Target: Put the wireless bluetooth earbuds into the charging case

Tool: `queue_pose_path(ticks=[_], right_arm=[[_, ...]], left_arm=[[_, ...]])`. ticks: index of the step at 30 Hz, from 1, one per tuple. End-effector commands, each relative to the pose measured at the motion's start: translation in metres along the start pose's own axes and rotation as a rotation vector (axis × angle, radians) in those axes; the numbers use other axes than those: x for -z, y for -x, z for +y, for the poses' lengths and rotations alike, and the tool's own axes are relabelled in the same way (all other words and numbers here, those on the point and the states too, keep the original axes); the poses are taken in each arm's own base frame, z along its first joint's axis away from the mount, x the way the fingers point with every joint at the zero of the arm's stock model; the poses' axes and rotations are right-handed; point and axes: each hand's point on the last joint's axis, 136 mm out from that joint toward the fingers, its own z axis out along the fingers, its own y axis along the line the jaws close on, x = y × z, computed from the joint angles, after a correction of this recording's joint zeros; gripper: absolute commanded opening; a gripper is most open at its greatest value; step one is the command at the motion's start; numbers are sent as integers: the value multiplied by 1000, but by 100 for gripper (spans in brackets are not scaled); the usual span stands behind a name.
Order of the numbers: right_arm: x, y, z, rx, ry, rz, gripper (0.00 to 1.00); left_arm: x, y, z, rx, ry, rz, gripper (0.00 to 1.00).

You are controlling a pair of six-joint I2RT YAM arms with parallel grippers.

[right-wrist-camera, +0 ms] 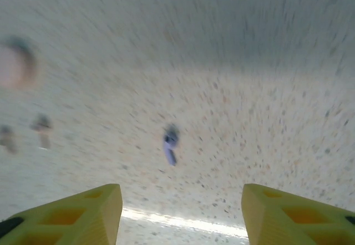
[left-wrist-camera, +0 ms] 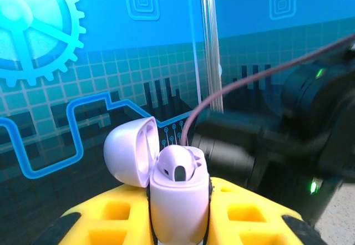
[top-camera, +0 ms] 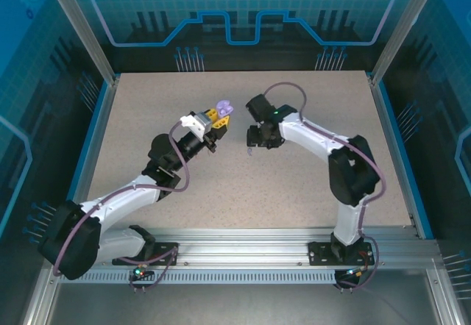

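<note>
Purple earbud (right-wrist-camera: 170,145): small, stemmed, blurred; lying on speckled table (right-wrist-camera: 260,90) below right gripper (right-wrist-camera: 180,200), jaws wide apart, holding nothing. Second earbud (left-wrist-camera: 178,167): seated in open-lidded lilac case (left-wrist-camera: 177,198), clamped between left gripper (left-wrist-camera: 177,220) jaws.

Both arms were built of white shell links between black joint housings: left arm (top-camera: 121,200) at lower left of the top view, right arm (top-camera: 324,143) at right. A mauve cable (top-camera: 179,165) looped along each. A green indicator light (top-camera: 276,108) glowed near centre frame. A white block (top-camera: 193,121) sat behind the left gripper (top-camera: 218,118). The right gripper (right-wrist-camera: 182,206) had yellow moulded fingers (right-wrist-camera: 83,214) with square recessed pockets.
</note>
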Motion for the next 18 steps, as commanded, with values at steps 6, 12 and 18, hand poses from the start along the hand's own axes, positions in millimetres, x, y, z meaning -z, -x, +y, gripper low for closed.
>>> queue_pose_path(ticks=[6,12,18], right_arm=[[-31,-5,11,-44,-62,59,50],[-46,0,16,-61,-87,82,45],[-60,-3,23,-50,-104,109,44]], left_arm=[[8,16,1,-35,21,-63,0],[8,13,1,-33,22,-58,0],[9,11,0,-36,22,-54,0]])
